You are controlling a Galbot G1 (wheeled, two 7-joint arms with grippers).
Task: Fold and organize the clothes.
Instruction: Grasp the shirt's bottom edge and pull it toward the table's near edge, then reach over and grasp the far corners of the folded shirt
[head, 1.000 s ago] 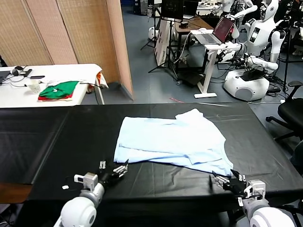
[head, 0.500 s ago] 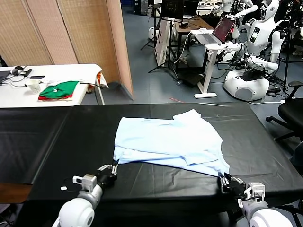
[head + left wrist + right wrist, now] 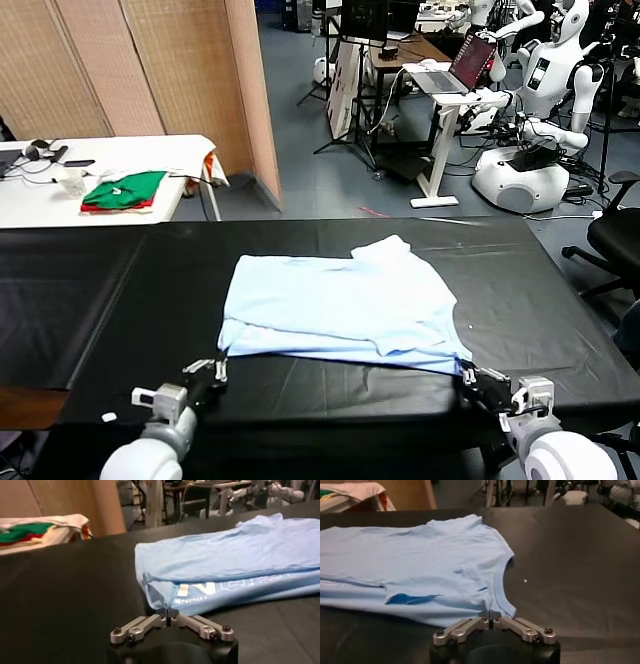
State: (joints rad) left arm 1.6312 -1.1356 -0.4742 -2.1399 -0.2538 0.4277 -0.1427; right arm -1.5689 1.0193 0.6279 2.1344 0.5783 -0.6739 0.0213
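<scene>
The clothes are one pale light-blue T-shirt (image 3: 340,300), folded over on itself on the black table (image 3: 100,300). My left gripper (image 3: 213,368) is shut on its near left corner, close to the table's front edge. In the left wrist view that gripper (image 3: 169,614) pinches the fabric tip, and white lettering shows on the lower layer of the T-shirt (image 3: 225,555). My right gripper (image 3: 470,378) is shut on the near right corner. In the right wrist view it (image 3: 490,614) holds the T-shirt (image 3: 420,555) beside the curved neck edge.
A white side table at the far left carries a green and red garment pile (image 3: 125,190). Wooden screens stand behind it. Beyond the black table are a laptop stand (image 3: 445,90), other robots (image 3: 545,110) and an office chair (image 3: 615,235) at the right.
Both grippers went from open beside the T-shirt to shut on its near corners. The T-shirt has since slid left and towards me with them.
</scene>
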